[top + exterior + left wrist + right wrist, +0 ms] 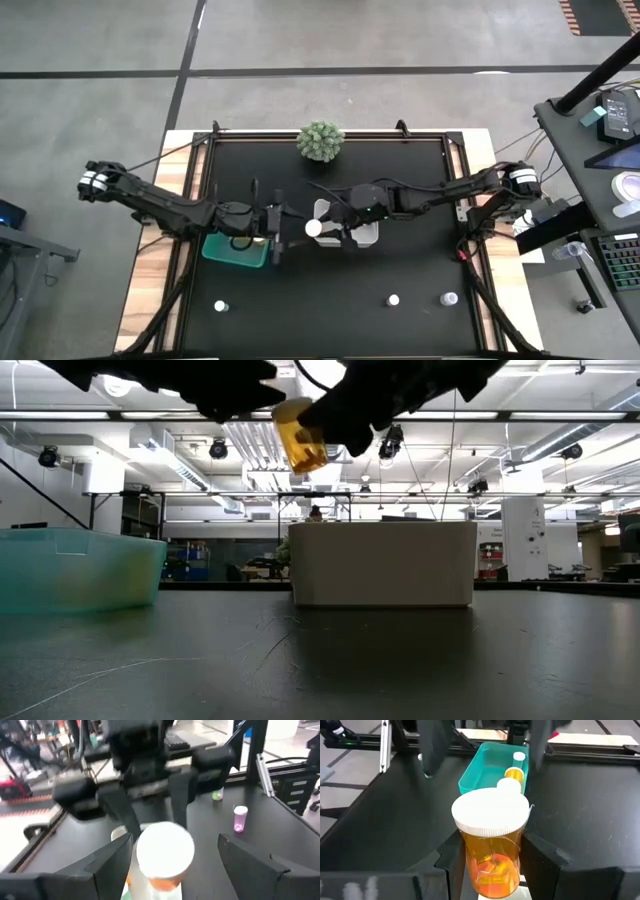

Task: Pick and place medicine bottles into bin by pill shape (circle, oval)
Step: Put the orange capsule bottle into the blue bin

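I see both pincers meeting mid-tabletop (pixel 420 220), crowding the space between the teal bin (pixel 236 249) and white bin (pixel 366 234). The front strip lies open, dotted only by three small bottles (pixel 393 299). The green plant (pixel 320 141) blocks the rear edge's middle.
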Tool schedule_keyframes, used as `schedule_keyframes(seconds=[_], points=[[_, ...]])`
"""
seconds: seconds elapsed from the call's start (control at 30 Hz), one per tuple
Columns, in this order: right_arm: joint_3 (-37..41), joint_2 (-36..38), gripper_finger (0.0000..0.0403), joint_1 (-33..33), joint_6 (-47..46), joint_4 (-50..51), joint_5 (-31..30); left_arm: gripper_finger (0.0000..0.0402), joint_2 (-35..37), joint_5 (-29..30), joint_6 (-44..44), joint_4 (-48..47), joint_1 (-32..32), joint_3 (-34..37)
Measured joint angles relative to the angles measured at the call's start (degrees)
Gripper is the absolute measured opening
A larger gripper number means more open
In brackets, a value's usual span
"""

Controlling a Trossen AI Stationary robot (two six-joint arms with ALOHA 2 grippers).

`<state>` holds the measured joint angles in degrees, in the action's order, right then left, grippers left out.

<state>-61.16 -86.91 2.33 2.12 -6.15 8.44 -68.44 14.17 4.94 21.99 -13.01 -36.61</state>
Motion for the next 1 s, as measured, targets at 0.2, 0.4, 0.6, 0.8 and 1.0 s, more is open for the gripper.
schedule_keyframes(seconds=[0.2,0.4,0.6,0.8,1.0], points=[[-1.1,-0.2,0.0151,0.0,0.9,0.3,0.0,0.0276,-3.4,0.3,-3.1,0.0,2.2,0.1],[-1.0,-0.2,0.0151,0.0,0.9,0.4,0.0,0.0274,-5.8,0.4,-2.6,0.4,2.2,-1.4],[-0.8,-0.2,0.0151,0.0,0.9,0.3,-0.1,0.0231,-6.4,0.5,-2.7,0.5,2.2,-1.9],[-0.7,-0.8,0.0151,0.0,1.5,0.3,-0.1,0.0179,-6.3,0.4,-3.1,0.2,2.2,-1.8],[-0.7,-1.6,0.0180,0.0,1.7,-0.3,-0.1,0.0173,-6.3,0.9,-3.3,0.0,2.1,-1.5]])
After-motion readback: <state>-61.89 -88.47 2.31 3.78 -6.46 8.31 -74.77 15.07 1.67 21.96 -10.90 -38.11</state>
